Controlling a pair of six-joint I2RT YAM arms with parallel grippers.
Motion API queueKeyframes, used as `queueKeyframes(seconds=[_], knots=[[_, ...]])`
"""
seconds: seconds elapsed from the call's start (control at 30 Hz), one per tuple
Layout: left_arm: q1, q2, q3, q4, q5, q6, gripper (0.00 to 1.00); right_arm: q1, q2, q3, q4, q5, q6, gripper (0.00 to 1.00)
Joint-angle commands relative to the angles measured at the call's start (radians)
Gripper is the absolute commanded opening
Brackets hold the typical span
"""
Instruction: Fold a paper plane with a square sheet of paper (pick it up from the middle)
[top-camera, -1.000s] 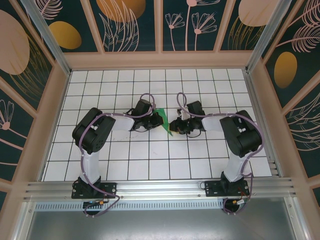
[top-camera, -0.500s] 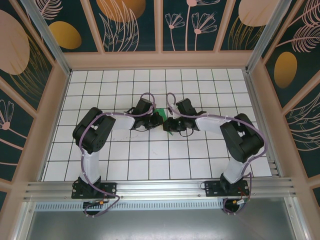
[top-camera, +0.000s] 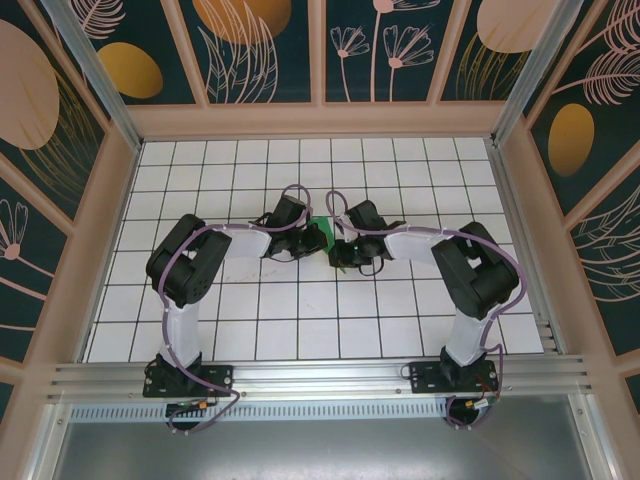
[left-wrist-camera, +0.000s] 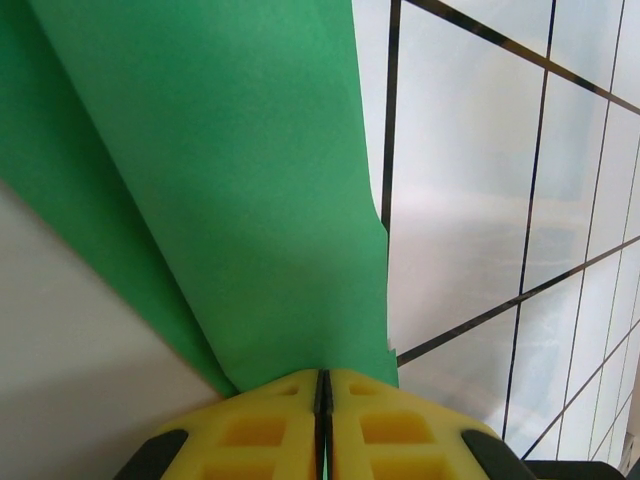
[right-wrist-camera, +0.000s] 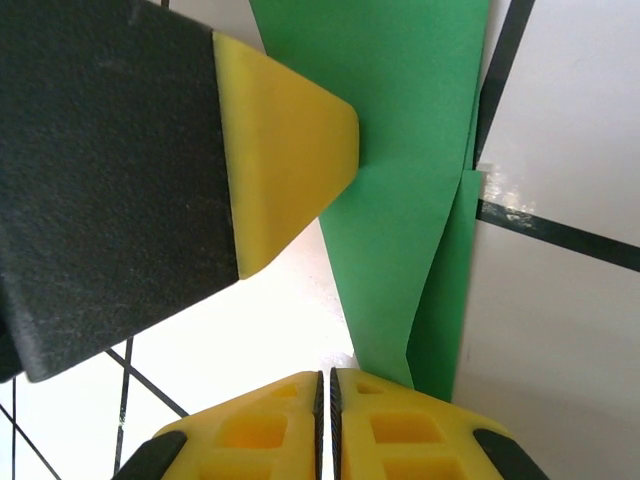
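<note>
The square sheet of paper (top-camera: 321, 227) is bright green and folded into a narrow layered strip, a slim paper plane shape. It sits mid-table between the two wrists. My left gripper (top-camera: 312, 238) is nearly shut over its side edge, and the green paper (left-wrist-camera: 250, 180) runs under the yellow pads (left-wrist-camera: 322, 378). My right gripper (top-camera: 338, 250) faces it from the right. Its jaws (right-wrist-camera: 325, 378) stand together with a hairline slit, and the paper's pointed end (right-wrist-camera: 400, 200) runs under the right-hand pad, not into the slit. The left gripper's fingertip (right-wrist-camera: 285, 150) touches the paper's edge.
The white gridded table (top-camera: 300, 310) is ringed by a low tan wall (top-camera: 320, 120). Both arm bases (top-camera: 190, 375) sit on the metal rail at the near edge. Open tiles lie all round the two wrists.
My right gripper has slid left until it meets the left gripper, and its jaws have closed. The green paper is now mostly covered by the two wrists. The left arm has hardly moved.
</note>
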Motion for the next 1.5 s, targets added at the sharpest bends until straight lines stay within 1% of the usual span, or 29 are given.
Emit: queueKeyframes(seconds=[0.0, 0.47, 0.9, 1.03, 1.2, 1.33, 1.47], knots=[[0.015, 0.076, -0.003, -0.067, -0.159, 0.022, 0.14, 0.002, 0.027, 0.019, -0.05, 0.029, -0.017, 0.13], [0.015, 0.076, 0.003, -0.08, -0.168, 0.028, 0.14, -0.015, 0.05, -0.017, -0.04, -0.008, -0.031, 0.13], [0.016, 0.078, 0.001, -0.088, -0.178, 0.03, 0.14, -0.051, -0.044, -0.119, -0.001, -0.147, -0.046, 0.13], [0.016, 0.078, 0.002, -0.089, -0.179, 0.03, 0.14, -0.051, -0.045, -0.143, 0.004, -0.16, -0.045, 0.13], [0.015, 0.08, 0.003, -0.089, -0.179, 0.03, 0.14, -0.052, -0.028, -0.156, 0.002, -0.141, -0.045, 0.12], [0.016, 0.079, 0.003, -0.091, -0.179, 0.029, 0.14, -0.052, -0.069, -0.154, -0.012, -0.149, -0.058, 0.12], [0.016, 0.079, 0.005, -0.091, -0.178, 0.029, 0.14, -0.052, -0.073, -0.172, -0.026, -0.15, -0.061, 0.12]])
